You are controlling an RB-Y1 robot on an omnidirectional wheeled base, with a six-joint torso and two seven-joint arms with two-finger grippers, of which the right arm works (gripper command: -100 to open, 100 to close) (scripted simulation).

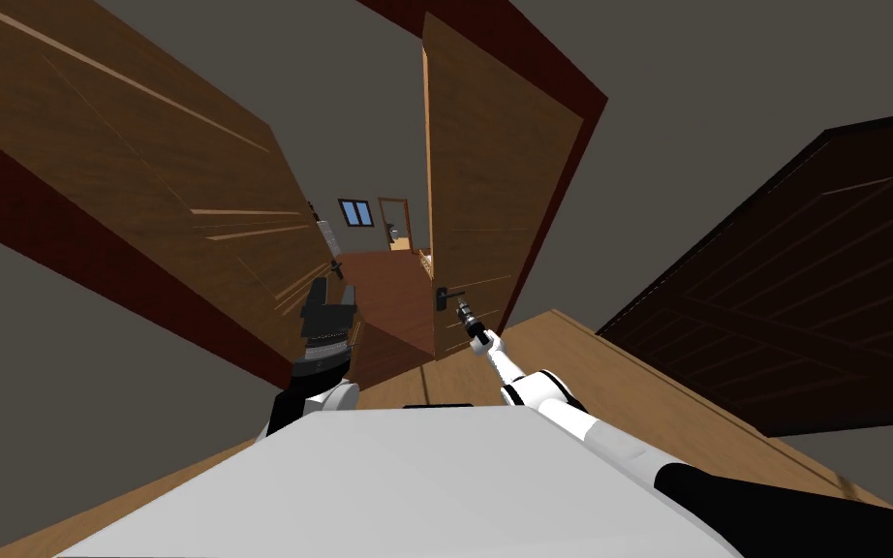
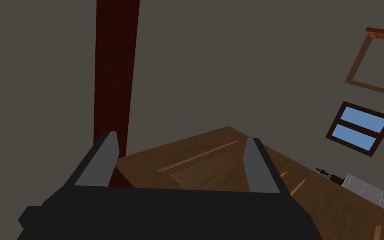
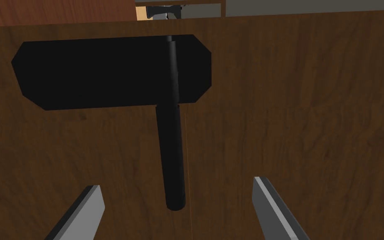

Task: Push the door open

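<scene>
Right gripper [image 3: 178,208] spread wide, finger bases cut off — black handle [image 3: 171,154] at its 12 o'clock on brown door [image 3: 291,104]. Left gripper [image 2: 178,162] released — brown wood [image 2: 212,166] beyond.

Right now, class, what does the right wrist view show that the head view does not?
Right wrist view: the black backplate close up, and the right hand open, straddling the end of the lever without touching. Head view: the left hand, the door ajar, a far window beyond. Both: the brown door and its black lever.
</scene>
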